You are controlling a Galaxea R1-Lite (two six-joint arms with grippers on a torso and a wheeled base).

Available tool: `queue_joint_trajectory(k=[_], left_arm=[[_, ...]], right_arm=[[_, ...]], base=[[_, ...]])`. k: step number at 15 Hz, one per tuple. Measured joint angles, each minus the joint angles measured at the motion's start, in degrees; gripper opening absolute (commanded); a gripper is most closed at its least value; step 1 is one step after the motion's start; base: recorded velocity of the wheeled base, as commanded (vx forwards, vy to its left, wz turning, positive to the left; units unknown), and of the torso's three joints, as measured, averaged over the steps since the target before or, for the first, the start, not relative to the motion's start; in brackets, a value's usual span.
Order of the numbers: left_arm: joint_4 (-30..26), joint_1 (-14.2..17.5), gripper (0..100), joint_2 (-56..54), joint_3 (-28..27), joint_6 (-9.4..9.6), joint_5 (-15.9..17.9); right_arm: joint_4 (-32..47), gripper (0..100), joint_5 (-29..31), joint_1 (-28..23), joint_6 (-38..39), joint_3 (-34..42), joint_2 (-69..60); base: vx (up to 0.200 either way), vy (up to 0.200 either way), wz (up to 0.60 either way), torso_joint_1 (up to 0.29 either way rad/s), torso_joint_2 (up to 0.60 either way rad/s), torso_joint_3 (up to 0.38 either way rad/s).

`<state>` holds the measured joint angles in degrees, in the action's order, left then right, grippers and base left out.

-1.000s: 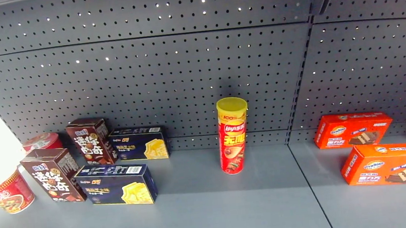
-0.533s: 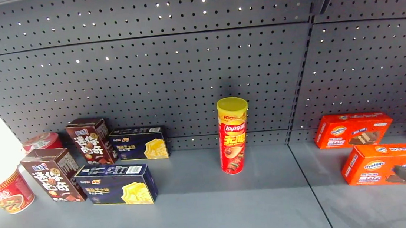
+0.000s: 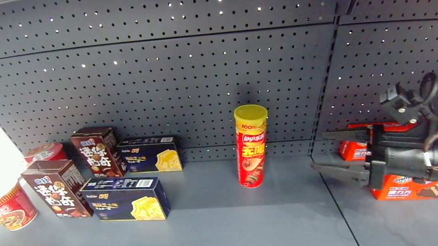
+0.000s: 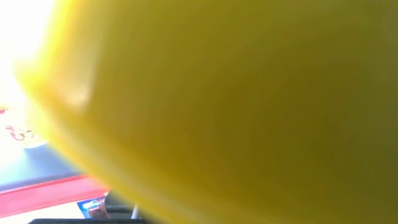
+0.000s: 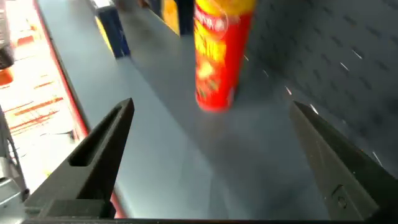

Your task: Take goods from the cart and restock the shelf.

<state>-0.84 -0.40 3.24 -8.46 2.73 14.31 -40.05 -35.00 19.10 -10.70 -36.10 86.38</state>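
My right gripper (image 3: 319, 151) hangs wide open and empty, right of the can (image 3: 251, 148) standing far back on the shelf (image 3: 221, 227). The left wrist camera adds something yellow (image 4: 249, 93) up close; the left gripper is most likely holding it, though how far open it is I cannot tell.

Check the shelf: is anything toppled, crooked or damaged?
Nothing stands out. The chip can stands upright, the brown boxes and navy boxes sit intact, and the open right gripper hovers near the orange boxes.

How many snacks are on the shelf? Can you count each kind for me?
Red noodle cups: 2
Brown boxes: 2
Dark blue boxes: 2
Orange boxes: 2
Chip can: 1
Total: 9
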Motion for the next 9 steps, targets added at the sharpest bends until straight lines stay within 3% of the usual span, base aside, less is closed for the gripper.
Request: queue_joint_trajectory(k=[9], left_arm=[[0.06,-0.85,0,0.26,0.8,0.0,0.18]], right_arm=[[-2.34,100,-8.11,3.66,-3.46,-10.02,18.47]], base=[[0.0,0.0,0.0,0.0,0.0,0.0]])
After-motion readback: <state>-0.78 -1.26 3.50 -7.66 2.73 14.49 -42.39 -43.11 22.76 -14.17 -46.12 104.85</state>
